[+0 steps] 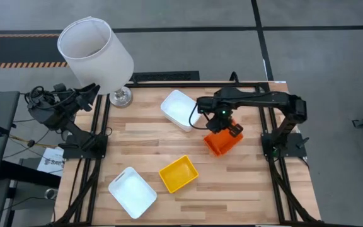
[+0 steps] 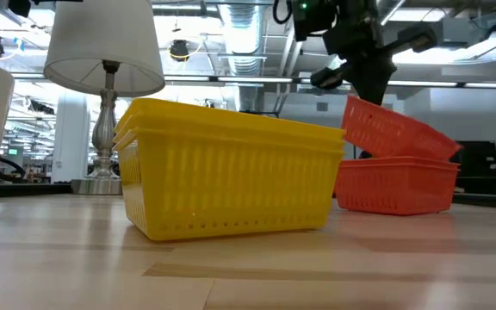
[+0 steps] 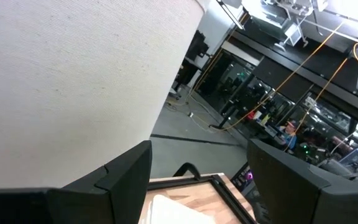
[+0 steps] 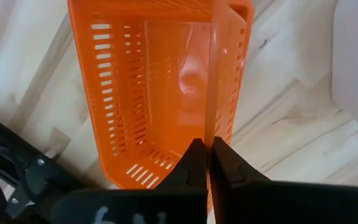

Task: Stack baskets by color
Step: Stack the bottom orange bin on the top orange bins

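My right gripper (image 4: 209, 163) is shut on an orange basket (image 2: 396, 129), which hangs tilted over a second orange basket (image 2: 394, 185) on the table's right half. In the high view the two orange baskets (image 1: 222, 142) show as one patch under the gripper (image 1: 222, 123). A yellow stack (image 1: 178, 174) sits near the front middle. One white basket (image 1: 180, 108) lies at the far middle and another (image 1: 132, 191) at the near left. My left gripper (image 3: 197, 186) stands open at the far left beside the lampshade (image 1: 95, 53), touching nothing. My right gripper pinches one side wall of the upper orange basket at its rim (image 4: 211, 127), one finger inside the basket and one outside. The fingers come from above, pointing down. The basket hangs tilted, one end raised and its other end (image 2: 446, 148) low at the rim of the orange basket beneath.
The lamp's base (image 1: 121, 96) stands at the table's far left corner, its white shade filling much of the left wrist view. Bare wood lies between the white basket at the back and the yellow stack, and along the near right.
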Tool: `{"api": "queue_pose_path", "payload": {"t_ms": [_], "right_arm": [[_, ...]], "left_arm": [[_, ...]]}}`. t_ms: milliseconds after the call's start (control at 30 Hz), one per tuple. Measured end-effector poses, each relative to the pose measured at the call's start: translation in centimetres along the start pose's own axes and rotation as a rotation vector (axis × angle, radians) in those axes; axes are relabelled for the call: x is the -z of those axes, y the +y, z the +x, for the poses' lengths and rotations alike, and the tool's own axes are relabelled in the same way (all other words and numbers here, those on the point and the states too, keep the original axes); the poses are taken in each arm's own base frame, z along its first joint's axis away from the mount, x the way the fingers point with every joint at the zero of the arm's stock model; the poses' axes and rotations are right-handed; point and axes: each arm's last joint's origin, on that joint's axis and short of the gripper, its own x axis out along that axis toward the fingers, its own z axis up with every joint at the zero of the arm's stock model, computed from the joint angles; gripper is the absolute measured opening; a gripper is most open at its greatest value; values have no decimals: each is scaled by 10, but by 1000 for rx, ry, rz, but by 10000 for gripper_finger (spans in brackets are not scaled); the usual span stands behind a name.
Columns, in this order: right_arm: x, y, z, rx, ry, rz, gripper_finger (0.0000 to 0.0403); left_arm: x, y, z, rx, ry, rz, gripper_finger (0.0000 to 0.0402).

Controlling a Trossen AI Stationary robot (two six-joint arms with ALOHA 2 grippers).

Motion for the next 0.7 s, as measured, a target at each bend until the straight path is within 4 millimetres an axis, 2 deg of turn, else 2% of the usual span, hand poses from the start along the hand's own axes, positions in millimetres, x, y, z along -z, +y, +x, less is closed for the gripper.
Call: {"api": "queue_pose_path", "payload": {"t_ms": [467, 700], "right_arm": [[-3, 3, 2, -33, 15, -112, 30], [-6, 6, 3, -37, 16, -155, 22]], "left_arm": [[0, 0, 0, -1, -1, 22, 252], [0, 0, 0, -1, -1, 19, 252]]}}
